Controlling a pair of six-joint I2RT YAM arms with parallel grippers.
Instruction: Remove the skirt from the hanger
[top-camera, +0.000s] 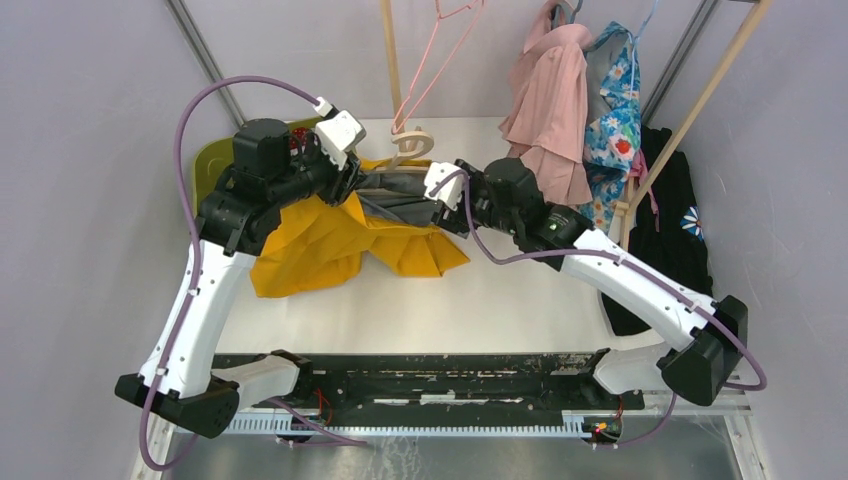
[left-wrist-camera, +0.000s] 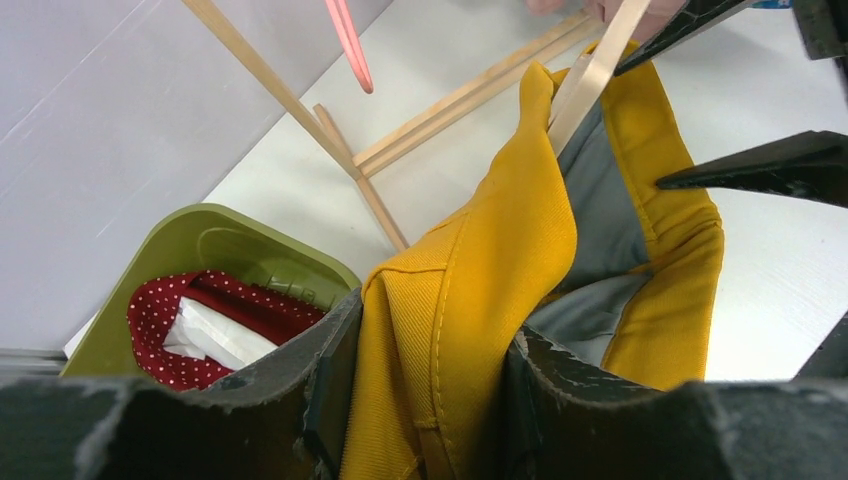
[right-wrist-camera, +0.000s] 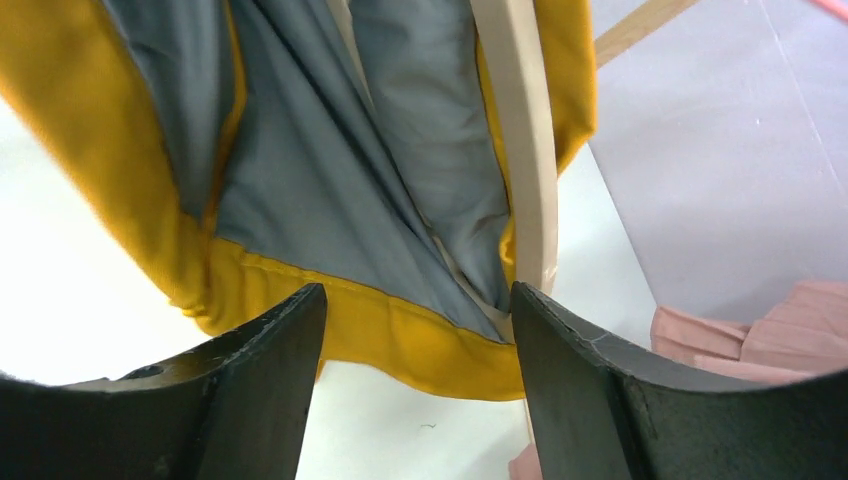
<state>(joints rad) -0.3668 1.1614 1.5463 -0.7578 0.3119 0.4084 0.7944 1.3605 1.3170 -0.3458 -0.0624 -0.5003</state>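
A yellow skirt (top-camera: 330, 245) with grey lining hangs above the white table, its waistband still around a pale wooden hanger (top-camera: 405, 150). My left gripper (top-camera: 350, 188) is shut on a fold of the skirt's yellow waistband (left-wrist-camera: 450, 300); the cloth fills the gap between the jaws of the left gripper (left-wrist-camera: 432, 325). The hanger's arm (left-wrist-camera: 590, 75) pokes out of the waist opening beyond. My right gripper (top-camera: 438, 195) is at the hanger's right end. In the right wrist view the right gripper (right-wrist-camera: 418, 295) is open, with the skirt's waistband (right-wrist-camera: 400, 345) just beyond the tips and the hanger's arm (right-wrist-camera: 525, 150) beside the right finger.
A green tray (top-camera: 205, 165) holding a red dotted cloth (left-wrist-camera: 160, 310) sits at the back left. A pink wire hanger (top-camera: 430, 60) hangs from the wooden rack (top-camera: 392, 50). Pink (top-camera: 555, 100), floral (top-camera: 620, 120) and black (top-camera: 680, 220) garments hang at the right.
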